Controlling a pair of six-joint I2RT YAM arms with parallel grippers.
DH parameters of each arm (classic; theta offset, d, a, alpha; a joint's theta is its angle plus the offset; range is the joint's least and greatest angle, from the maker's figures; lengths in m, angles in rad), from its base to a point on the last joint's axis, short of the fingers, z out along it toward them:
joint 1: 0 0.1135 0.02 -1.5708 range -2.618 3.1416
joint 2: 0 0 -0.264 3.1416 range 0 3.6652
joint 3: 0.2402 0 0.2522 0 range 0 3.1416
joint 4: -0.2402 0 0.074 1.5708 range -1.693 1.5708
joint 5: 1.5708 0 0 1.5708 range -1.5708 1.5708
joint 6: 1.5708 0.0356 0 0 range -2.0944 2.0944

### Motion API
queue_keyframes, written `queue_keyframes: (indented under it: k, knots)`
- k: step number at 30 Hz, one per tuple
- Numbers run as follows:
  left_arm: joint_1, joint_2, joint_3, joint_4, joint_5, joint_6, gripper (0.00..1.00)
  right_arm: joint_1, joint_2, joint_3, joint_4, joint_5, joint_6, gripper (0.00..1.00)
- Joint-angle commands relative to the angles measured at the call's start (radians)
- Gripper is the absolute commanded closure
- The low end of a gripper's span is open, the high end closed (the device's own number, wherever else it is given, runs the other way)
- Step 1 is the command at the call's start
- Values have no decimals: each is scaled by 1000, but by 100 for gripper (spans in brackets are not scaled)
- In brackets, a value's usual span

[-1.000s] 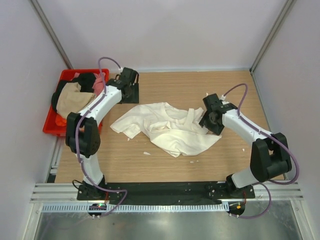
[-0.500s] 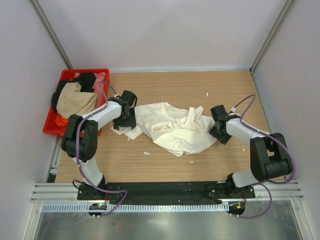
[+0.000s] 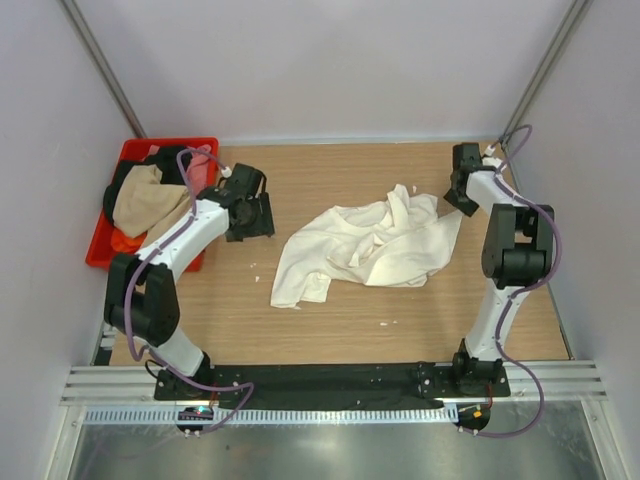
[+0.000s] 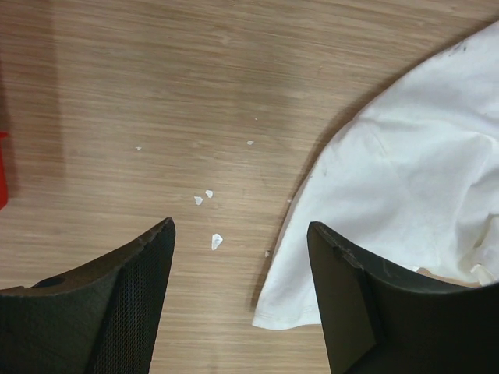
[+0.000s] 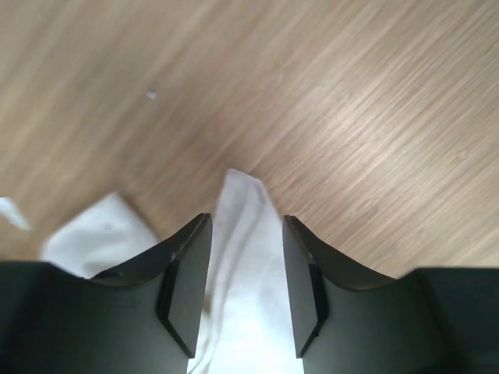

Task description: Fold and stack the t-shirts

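A crumpled cream cloth t-shirt lies in soft folds mid-table on the wood-grain table. The right gripper is at its right corner with 2 part-open black fingers. The left gripper gapes wide over bare wood beside the hem, near a red plastic crate holding a bunched tan shirt.

cream t-shirt: 1 | crate shirts: at least 3 | red crate: 1

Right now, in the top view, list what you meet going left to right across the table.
red crate → left gripper → cream t-shirt → right gripper, at the shirt's right corner.
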Motion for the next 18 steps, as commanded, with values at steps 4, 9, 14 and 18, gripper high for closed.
queue_keyframes:
  k: [4,9,14,18]
  knots:
    - [-2,-13,-104,79,139,-39,30,198,-167,218,-406,19,148,47]
    - [-5,-47,-179,143,230,-76,31,443,-301,73,-468,-13,447,46]
    - [-5,-114,-280,218,267,-121,31,608,-319,29,-521,-52,791,46]
    - [-5,-177,-390,278,290,-167,31,674,-255,78,-603,-111,947,47]
